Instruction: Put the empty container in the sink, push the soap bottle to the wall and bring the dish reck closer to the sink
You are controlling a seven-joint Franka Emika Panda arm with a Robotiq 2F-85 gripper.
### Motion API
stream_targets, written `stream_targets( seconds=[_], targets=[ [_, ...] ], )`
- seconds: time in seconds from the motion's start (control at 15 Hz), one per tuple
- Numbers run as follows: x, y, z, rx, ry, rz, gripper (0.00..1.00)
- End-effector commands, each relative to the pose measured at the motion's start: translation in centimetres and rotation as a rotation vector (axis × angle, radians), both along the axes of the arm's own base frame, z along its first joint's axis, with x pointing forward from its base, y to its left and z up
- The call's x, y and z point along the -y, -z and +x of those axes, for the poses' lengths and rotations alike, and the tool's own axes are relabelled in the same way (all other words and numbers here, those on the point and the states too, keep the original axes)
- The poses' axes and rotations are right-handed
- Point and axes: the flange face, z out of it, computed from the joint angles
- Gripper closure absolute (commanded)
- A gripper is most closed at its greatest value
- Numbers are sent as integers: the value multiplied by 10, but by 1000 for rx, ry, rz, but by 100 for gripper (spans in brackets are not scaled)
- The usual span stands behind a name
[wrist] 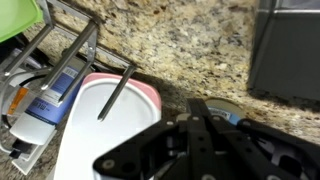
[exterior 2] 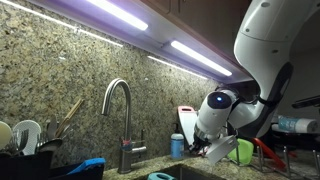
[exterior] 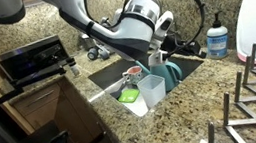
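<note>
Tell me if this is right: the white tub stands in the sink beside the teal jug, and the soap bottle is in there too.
Wrong on the soap bottle: an exterior view shows it on the counter beside the sink, not in it. The white tub does stand in the sink beside the teal jug.

No legible text, brand or number anywhere; label on the soap bottle (exterior: 218, 40) only a blur.
</note>
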Motion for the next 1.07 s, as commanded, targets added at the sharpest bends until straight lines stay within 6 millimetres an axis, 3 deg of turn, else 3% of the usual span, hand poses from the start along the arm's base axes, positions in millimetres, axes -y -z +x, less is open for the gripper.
stream_targets(
  seconds=[0.0, 0.27, 0.4, 0.8, 0.87, 1.0],
  targets=[
    [-7, -20, -26, 18, -31, 2, 100],
    [-14, -46, -49, 50, -88, 32, 100],
    [-23, -52, -50, 54, -73, 33, 100],
    [-32, -54, -62, 43, -79, 45, 100],
    [-34, -44, -52, 54, -76, 27, 100],
    [-34, -42, -53, 51, -74, 28, 99]
  ],
)
